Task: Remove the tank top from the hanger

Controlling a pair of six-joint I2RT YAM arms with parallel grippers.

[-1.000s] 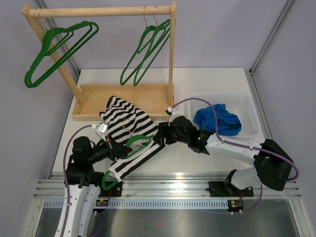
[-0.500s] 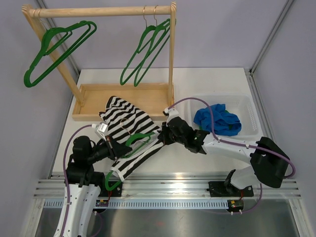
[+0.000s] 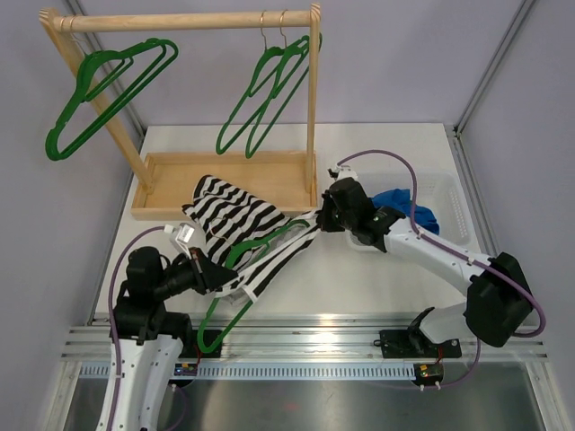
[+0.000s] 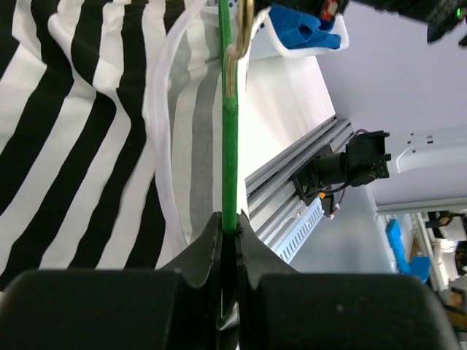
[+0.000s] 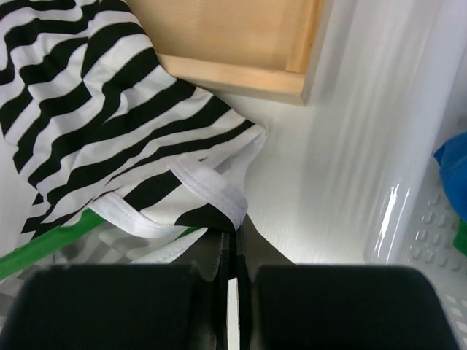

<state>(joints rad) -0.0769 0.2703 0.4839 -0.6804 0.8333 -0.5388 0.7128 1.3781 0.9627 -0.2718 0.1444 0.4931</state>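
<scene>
The striped tank top (image 3: 235, 220) lies on the table (image 3: 386, 287), just near of the wooden tray (image 3: 225, 180) that forms the rack's base. In the right wrist view its far edge is seen lapping over the tray's near lip. Bare tabletop is left on the near right of the garment, bounded on the near side by the aluminium rail (image 3: 314, 346) and on the right by the clear bin (image 3: 454, 220), in which a blue cloth (image 3: 395, 199) is held. The rack's right post (image 3: 313, 108) stands just far and left of the right gripper (image 3: 322, 218).

The left gripper (image 4: 230, 226) is seen with its jaws pressed together on the thin bar of the green hanger (image 4: 228, 146), which is partly covered by the fabric. The right gripper's jaws are pinched on a white-bound edge of the tank top, and the cloth is drawn taut between the two grippers.
</scene>
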